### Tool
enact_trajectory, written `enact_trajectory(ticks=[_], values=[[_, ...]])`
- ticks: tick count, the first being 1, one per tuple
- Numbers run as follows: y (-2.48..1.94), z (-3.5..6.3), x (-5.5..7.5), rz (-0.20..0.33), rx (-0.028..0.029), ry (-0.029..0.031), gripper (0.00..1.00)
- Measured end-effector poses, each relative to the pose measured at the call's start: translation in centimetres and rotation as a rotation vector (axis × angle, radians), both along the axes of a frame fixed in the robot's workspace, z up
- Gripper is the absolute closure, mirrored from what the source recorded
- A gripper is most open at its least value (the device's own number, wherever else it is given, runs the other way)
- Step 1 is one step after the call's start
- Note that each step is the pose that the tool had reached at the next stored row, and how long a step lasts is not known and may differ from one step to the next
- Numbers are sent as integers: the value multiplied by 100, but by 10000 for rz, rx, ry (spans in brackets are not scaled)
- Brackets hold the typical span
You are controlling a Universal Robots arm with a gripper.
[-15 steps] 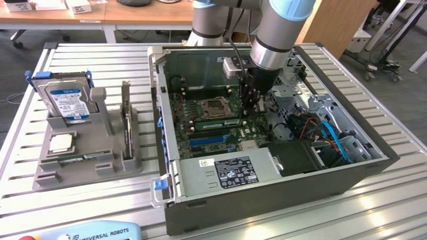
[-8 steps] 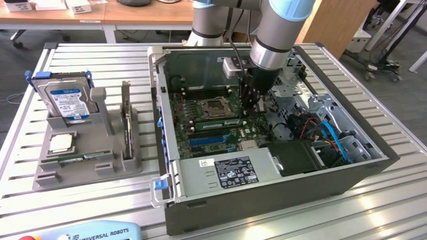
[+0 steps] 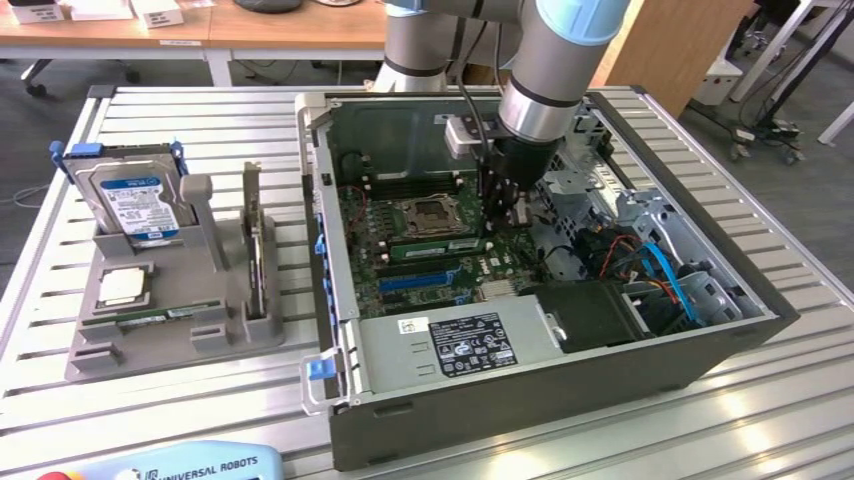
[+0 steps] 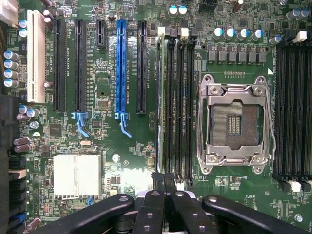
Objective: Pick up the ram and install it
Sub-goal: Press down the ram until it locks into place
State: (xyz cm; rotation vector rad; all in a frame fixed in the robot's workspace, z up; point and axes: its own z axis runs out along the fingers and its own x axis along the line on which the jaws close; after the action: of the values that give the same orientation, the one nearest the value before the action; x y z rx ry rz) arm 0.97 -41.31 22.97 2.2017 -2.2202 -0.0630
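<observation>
Two long, thin green memory boards can be made out. One, the ram (image 3: 430,243) (image 4: 160,97), is seen standing on edge in the outermost of the narrow black slots beside the square, silver-framed processor socket (image 3: 430,213) (image 4: 236,122), with pale latches at the slot ends. The other, a second stick (image 3: 160,317), is laid flat in a groove of the matt grey moulded holder (image 3: 160,350) at the exterior view's left. The claw (image 3: 505,215) (image 4: 165,181) is lowered into the open, dark grey sheet-metal computer case (image 3: 534,390), and its black, riveted fingers are pressed together with nothing pinched between them. In the wrist view their tips are placed right at one end of the slot bank where the ram sits; whether the board is touched cannot be told. The green motherboard is crowded with fine components: a long glossy blue expansion slot (image 4: 121,68) among black ones, a white finned heatsink block (image 4: 77,175) and small round silver-topped capacitors. In the holder, a blue-labelled silver hard drive (image 3: 134,200) is stood upright in a blue-edged bracket, and a flat square silver processor chip (image 3: 120,287) is set in a recess just in front of it. Case and holder are carried by a worktop (image 3: 747,420) of ribbed, pale aluminium slats.
</observation>
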Motion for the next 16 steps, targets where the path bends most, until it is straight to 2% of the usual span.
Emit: enact_trajectory(ticks=[16], values=[[0,-61,0,-1,2,-4,90]])
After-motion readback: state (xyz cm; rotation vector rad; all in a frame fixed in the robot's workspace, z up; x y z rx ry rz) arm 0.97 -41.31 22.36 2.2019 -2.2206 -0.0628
